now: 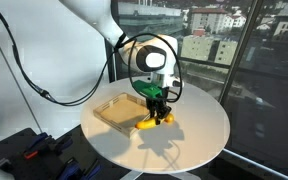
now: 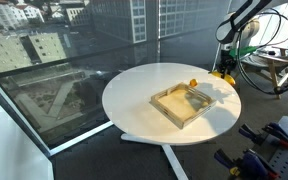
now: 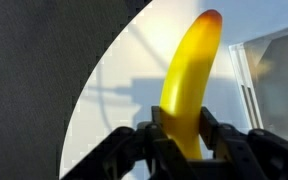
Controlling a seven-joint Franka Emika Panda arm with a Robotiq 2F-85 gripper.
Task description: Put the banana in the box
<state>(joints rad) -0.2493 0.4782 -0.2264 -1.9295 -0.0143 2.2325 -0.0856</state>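
Note:
In the wrist view the yellow banana (image 3: 190, 75) is clamped between the black fingers of my gripper (image 3: 187, 132), which is shut on its lower part. The banana's tip points away over the white table. In an exterior view the gripper (image 1: 155, 103) holds the banana (image 1: 150, 123) well above the table, just beside the near corner of the tan box (image 1: 117, 111). In the second exterior view the gripper (image 2: 226, 66) and banana (image 2: 224, 74) are at the table's far edge, beyond the box (image 2: 187, 104). The box's wall (image 3: 246, 75) shows at the right of the wrist view.
A small round orange fruit (image 2: 193, 82) lies by the box's far corner. The round white table (image 1: 189, 140) has its edge close behind the gripper. Large windows surround the scene, and tools (image 2: 274, 135) are clamped to the edge of a metal stand.

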